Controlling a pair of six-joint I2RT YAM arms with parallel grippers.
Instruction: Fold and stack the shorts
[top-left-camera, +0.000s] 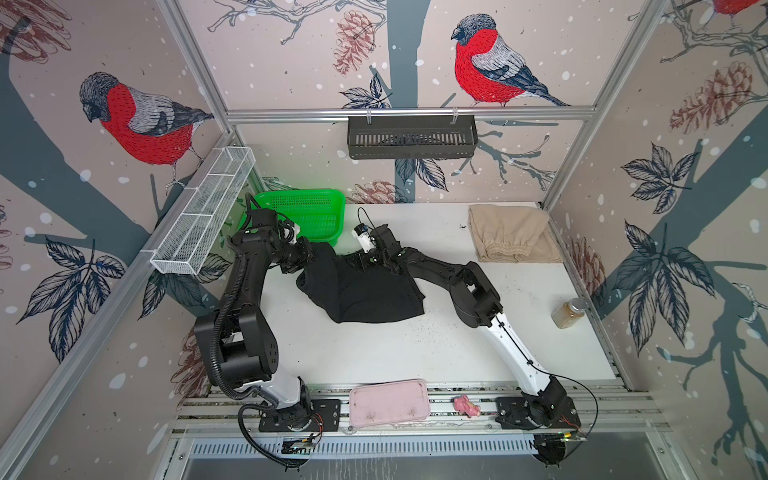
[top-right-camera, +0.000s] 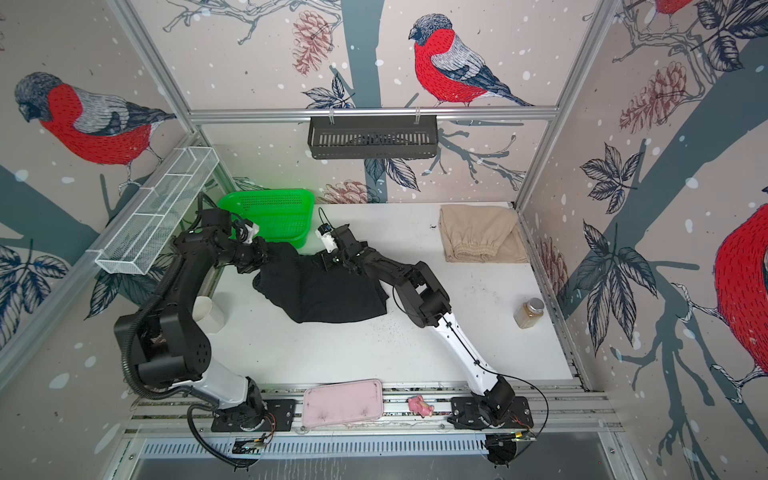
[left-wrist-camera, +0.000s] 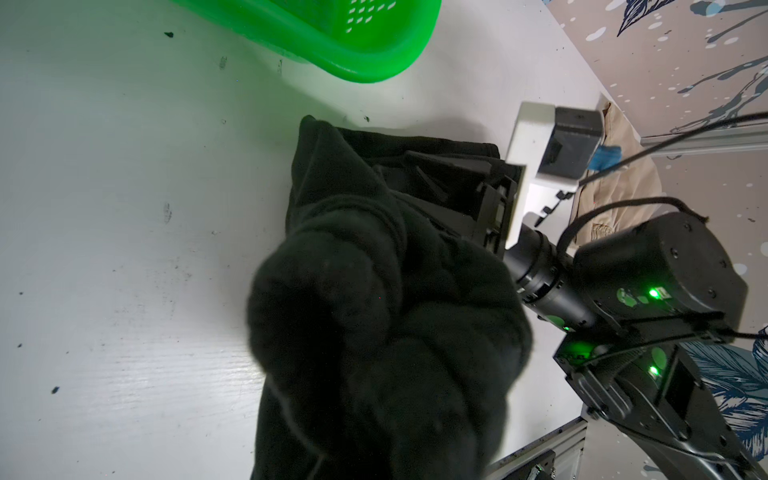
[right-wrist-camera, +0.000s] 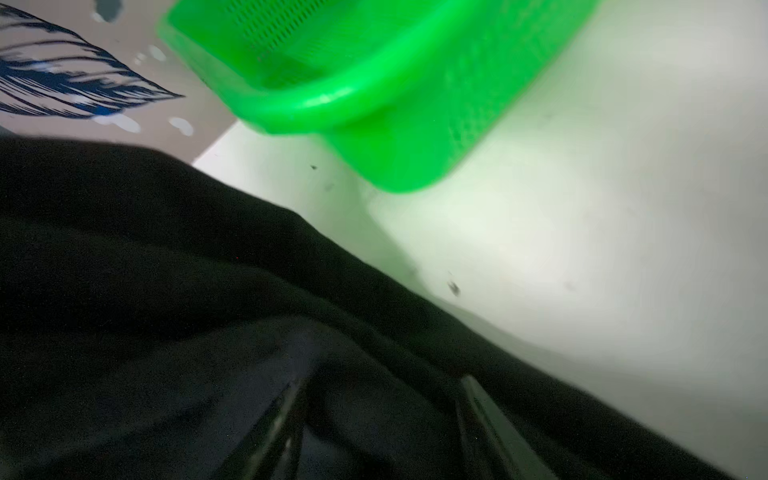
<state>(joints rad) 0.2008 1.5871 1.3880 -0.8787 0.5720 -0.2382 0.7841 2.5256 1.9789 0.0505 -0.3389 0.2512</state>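
Even bright light in both top views; right wrist view motion-blurred, green-tinted.

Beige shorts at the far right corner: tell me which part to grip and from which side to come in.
Grip the beige shorts at a corner of the gathered waistband, the thick edge facing the arms. Come from above on the near side: the enclosure wall runs close along their right edge and the back wall behind. They lie folded flat, so a pinch at that bunched hem probably catches all layers.

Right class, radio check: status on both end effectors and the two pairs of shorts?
Left end effector shut on black shorts. Right end effector open, at the black shorts. Beige shorts folded, far right corner. Green basket close by.
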